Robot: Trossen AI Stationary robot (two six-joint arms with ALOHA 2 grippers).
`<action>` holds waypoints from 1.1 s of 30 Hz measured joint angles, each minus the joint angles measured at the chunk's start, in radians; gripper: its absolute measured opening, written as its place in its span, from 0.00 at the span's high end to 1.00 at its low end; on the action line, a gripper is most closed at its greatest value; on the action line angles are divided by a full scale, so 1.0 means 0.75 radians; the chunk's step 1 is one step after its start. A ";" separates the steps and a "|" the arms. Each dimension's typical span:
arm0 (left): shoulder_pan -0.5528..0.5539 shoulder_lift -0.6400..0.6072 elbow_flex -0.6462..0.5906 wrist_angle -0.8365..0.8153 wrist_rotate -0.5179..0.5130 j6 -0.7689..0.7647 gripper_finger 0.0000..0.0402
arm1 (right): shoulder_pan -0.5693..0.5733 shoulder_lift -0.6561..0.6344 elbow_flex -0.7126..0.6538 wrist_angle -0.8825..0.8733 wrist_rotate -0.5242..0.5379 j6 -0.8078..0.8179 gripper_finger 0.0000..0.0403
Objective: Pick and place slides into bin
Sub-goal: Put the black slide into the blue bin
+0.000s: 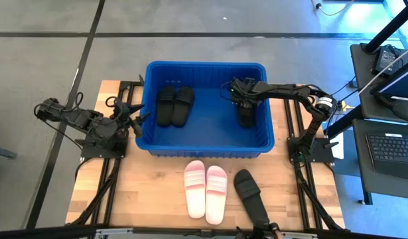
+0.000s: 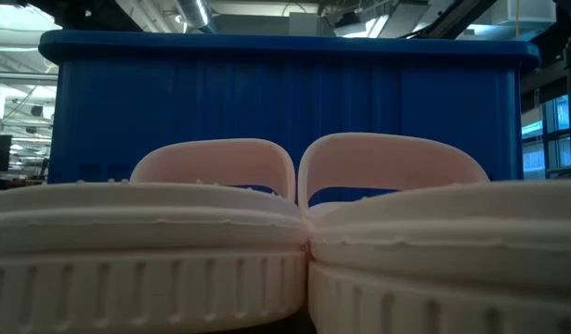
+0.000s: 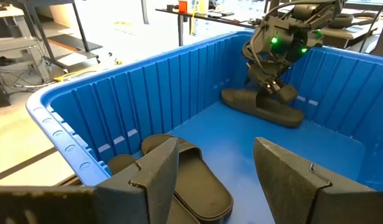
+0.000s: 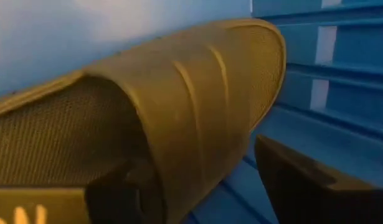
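Observation:
The blue bin stands at the table's middle. Two black slides lie side by side on its floor at the left. A third black slide lies flat at the right. My right gripper reaches down into the bin over that slide, open, with the strap between its fingers. My left gripper waits open at the bin's left wall, above the rim. Two pale pink slides and one black slide rest on the table in front of the bin. My right gripper has one finger under the slide's strap and the other finger outside it, slanting down from the table's right. The outer finger stands clear of the strap. Whether the inner finger touches it I cannot tell. The slide lies flat on the bin's floor.
The bin's walls rise around my right gripper. Bare floor shows in the bin's middle. In the low view the pink slides block most of the sight, with the bin behind. Desks with a laptop stand to the right.

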 joint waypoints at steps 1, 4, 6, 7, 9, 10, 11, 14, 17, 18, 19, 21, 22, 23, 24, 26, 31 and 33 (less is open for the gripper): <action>0.000 0.000 0.000 0.000 0.000 0.000 0.50 | 0.000 0.000 0.000 0.000 0.000 0.013 0.42; 0.000 0.000 0.000 0.000 0.000 -0.002 0.50 | 0.001 0.000 0.015 -0.028 -0.001 0.038 0.40; 0.000 0.000 0.000 0.000 0.000 -0.002 0.50 | 0.001 -0.001 0.047 -0.076 -0.003 0.056 0.40; 0.000 0.000 0.000 0.000 0.000 -0.002 0.50 | 0.001 -0.001 0.064 -0.099 -0.005 0.057 0.40; -0.001 0.000 0.000 0.000 0.001 -0.002 0.50 | 0.001 -0.001 0.104 -0.151 -0.018 0.058 0.40; 0.000 0.000 0.000 0.000 0.001 -0.002 0.50 | 0.001 -0.001 0.125 -0.168 -0.039 0.058 0.40; 0.000 0.000 0.000 0.000 0.000 -0.002 0.50 | 0.001 -0.001 0.146 -0.187 -0.074 0.058 0.40; 0.000 0.000 0.000 0.000 0.009 -0.002 0.50 | 0.001 -0.001 0.204 -0.243 -0.198 0.059 0.40; 0.000 0.000 0.000 0.000 0.012 -0.001 0.50 | 0.002 -0.002 0.250 -0.264 -0.225 0.059 0.40; 0.000 0.000 0.000 0.000 0.016 -0.001 0.50 | 0.001 -0.003 0.261 -0.284 -0.225 0.059 0.40; 0.000 0.000 0.000 0.000 0.024 -0.002 0.50 | 0.001 -0.003 0.273 -0.303 -0.225 0.059 0.40; 0.000 0.000 0.000 0.000 0.048 -0.001 0.50 | 0.001 -0.003 0.301 -0.335 -0.224 0.059 0.40; -0.001 0.001 0.000 0.000 0.056 -0.001 0.50 | 0.001 -0.003 0.320 -0.355 -0.224 0.059 0.40; -0.001 0.000 0.000 0.000 0.062 -0.001 0.50 | 0.001 -0.003 0.341 -0.380 -0.225 0.059 0.40; -0.001 0.000 0.000 0.000 0.066 -0.001 0.50 | 0.001 -0.003 0.362 -0.409 -0.225 0.059 0.40; -0.001 0.001 0.000 0.000 0.067 0.002 0.50 | 0.001 -0.003 0.422 -0.470 -0.225 0.059 0.40; -0.001 0.000 0.000 0.000 0.069 0.003 0.50 | 0.023 -0.003 0.621 -0.541 -0.239 0.105 0.40; -0.001 0.000 0.000 0.000 0.078 0.003 0.50 | 0.040 -0.003 0.709 -0.557 -0.300 0.137 0.40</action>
